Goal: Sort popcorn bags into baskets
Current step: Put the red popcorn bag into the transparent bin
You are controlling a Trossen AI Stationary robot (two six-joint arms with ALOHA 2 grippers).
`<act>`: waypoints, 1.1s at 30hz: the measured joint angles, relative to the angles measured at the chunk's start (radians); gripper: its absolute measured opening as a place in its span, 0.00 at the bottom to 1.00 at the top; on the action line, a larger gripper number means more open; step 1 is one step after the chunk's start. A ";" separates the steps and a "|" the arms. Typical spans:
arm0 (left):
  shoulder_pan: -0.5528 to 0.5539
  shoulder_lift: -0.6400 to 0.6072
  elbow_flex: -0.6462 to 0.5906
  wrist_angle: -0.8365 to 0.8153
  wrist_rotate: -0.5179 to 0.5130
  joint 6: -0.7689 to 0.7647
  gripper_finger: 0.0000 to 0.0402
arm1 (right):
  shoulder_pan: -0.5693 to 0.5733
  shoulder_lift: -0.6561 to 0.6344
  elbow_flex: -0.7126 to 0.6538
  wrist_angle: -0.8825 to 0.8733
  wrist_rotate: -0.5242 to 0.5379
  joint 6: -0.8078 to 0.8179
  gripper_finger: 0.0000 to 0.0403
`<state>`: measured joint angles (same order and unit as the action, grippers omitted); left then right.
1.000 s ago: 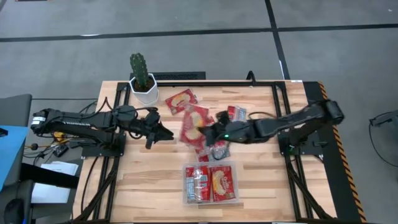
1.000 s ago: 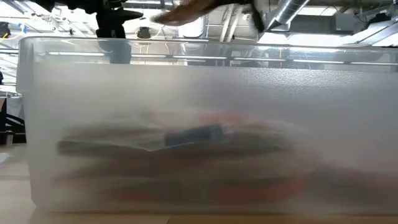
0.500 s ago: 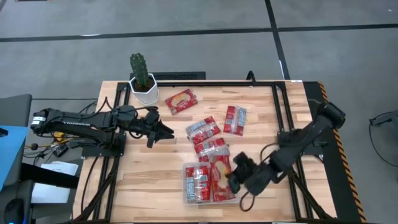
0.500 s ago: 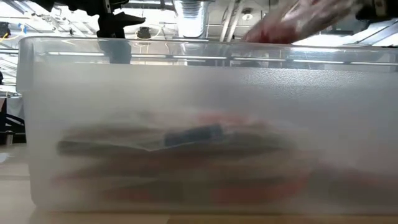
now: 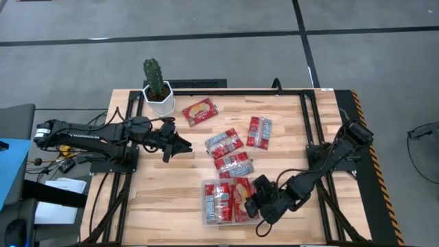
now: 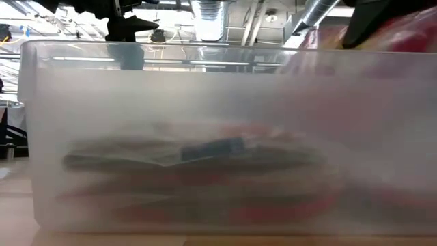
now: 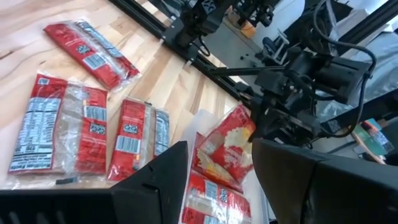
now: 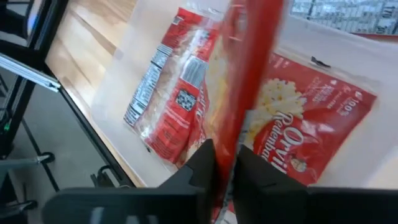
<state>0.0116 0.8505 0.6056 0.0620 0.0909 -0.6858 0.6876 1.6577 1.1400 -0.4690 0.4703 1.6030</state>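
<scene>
Popcorn bag (image 8: 249,81), pinched edge-on in my right claw (image 8: 225,163) above the basket (image 5: 259,218); released tilted, it may overhang the rim beside me.

popcorn bags (image 5: 224,143): glossy red film, crinkling and catching light | basket (image 6: 205,137): frosted translucent plastic, smooth | table (image 5: 171,199): pale wood planks, matt, showing grain | right gripper (image 8: 221,163): matt black plastic fingers | cactus pot (image 5: 159,101): smooth white
</scene>
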 joint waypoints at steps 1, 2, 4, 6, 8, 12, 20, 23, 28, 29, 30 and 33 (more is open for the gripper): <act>0.000 0.000 0.000 -0.005 -0.001 0.005 0.42 | 0.000 0.000 0.000 -0.003 -0.001 0.001 0.19; 0.000 0.000 0.000 -0.010 -0.001 0.006 0.42 | 0.000 0.000 0.000 -0.004 -0.008 0.003 0.22; 0.000 0.000 0.000 -0.018 -0.006 0.008 0.42 | 0.000 0.000 0.000 -0.002 -0.032 0.005 0.27; 0.000 0.000 0.000 -0.030 -0.018 0.009 0.42 | -0.005 0.000 0.000 -0.009 -0.054 0.005 0.33; 0.000 0.000 0.000 -0.030 -0.026 0.009 0.42 | -0.010 0.000 0.000 -0.030 -0.071 0.005 0.38; 0.000 0.000 0.000 -0.043 -0.059 0.023 0.42 | -0.017 -0.002 0.000 -0.091 -0.093 0.005 0.49; 0.024 0.041 -0.002 -0.155 -0.245 0.058 0.42 | -0.022 -0.101 0.002 -0.110 -0.131 -0.016 0.58; 0.063 0.093 -0.002 -0.151 -0.275 0.113 0.42 | -0.022 -0.146 0.002 -0.150 -0.131 -0.029 0.58; 0.193 0.231 -0.002 -0.135 -0.326 0.324 0.43 | -0.022 -0.199 0.002 -0.234 -0.126 -0.030 0.55; 0.224 0.261 -0.001 -0.126 -0.311 0.373 0.44 | -0.022 -0.208 0.002 -0.244 -0.122 -0.030 0.55; 0.258 0.294 0.001 -0.126 -0.286 0.416 0.44 | -0.022 -0.214 0.002 -0.255 -0.118 -0.030 0.55; 0.335 0.392 0.027 -0.128 -0.201 0.549 0.47 | -0.022 -0.224 0.002 -0.264 -0.101 -0.031 0.55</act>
<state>0.3471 1.2421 0.6330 -0.0655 -0.1104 -0.1364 0.6659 1.4334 1.1416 -0.7331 0.3692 1.5723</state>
